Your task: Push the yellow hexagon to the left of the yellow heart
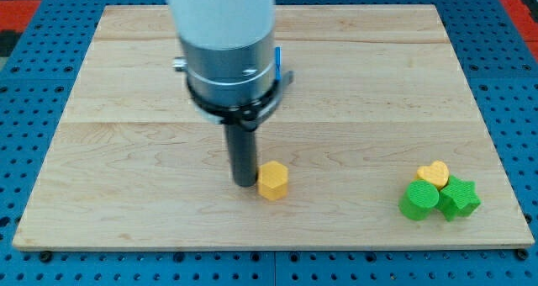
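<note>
Yellow hexagon [272, 181] touches my tip [244, 183] at its 3 o'clock, gripping nothing, yellow heart [434, 173] still far.

No writing, label, brand, number or sign can be read anywhere in the view.
</note>
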You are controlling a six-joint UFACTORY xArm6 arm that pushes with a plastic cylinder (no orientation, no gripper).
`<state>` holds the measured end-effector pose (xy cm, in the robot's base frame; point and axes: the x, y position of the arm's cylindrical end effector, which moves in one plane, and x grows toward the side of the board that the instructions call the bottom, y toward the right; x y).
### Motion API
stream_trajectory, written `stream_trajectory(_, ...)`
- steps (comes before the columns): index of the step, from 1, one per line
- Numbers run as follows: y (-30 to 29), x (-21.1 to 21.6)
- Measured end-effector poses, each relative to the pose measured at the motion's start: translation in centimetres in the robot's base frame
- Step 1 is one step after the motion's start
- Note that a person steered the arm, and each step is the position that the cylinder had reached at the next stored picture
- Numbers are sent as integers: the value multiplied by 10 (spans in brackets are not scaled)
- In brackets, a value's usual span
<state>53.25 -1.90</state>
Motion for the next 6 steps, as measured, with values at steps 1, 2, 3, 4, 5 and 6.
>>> stream_trajectory(1,43,0)
stream_trajectory(2,66,0)
stream_trajectory(3,49,10)
stream_trajectory(4,49,26)
stream_trajectory(5,69,26)
stream_trajectory(6,95,22)
